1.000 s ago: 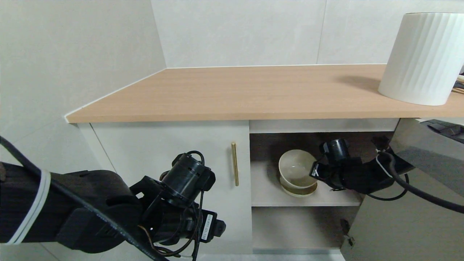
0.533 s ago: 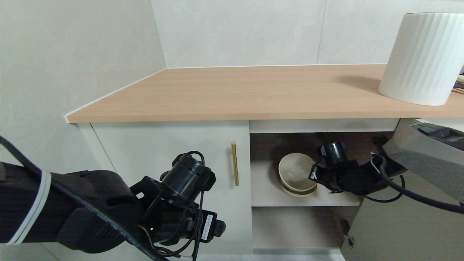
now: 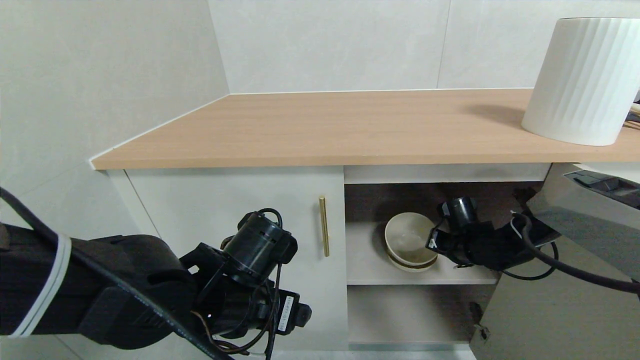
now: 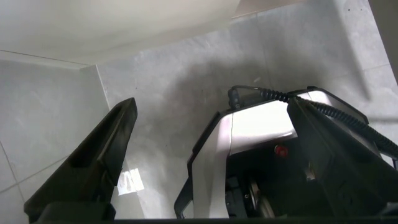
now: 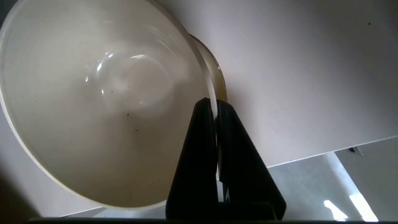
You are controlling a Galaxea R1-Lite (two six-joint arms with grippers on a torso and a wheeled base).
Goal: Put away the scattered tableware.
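A cream bowl (image 3: 407, 240) sits tilted on a second cream dish (image 3: 413, 265) on the upper shelf (image 3: 367, 270) of the open cabinet. My right gripper (image 3: 434, 242) is inside the cabinet, shut on the bowl's right rim. In the right wrist view the black fingers (image 5: 202, 143) pinch the rim of the bowl (image 5: 118, 93), and the lower dish (image 5: 216, 65) peeks out behind it. My left gripper (image 4: 211, 168) hangs low in front of the closed left door, open and holding nothing, above grey floor.
The left cabinet door has a brass handle (image 3: 323, 226). The right door (image 3: 550, 300) stands swung open beside my right arm. A white ribbed container (image 3: 582, 80) stands on the wooden countertop (image 3: 325, 125). The lower shelf (image 3: 410, 315) is bare.
My right gripper has lowered the bowl a little, so that it lies flatter on the dish beneath. The left arm has not moved.
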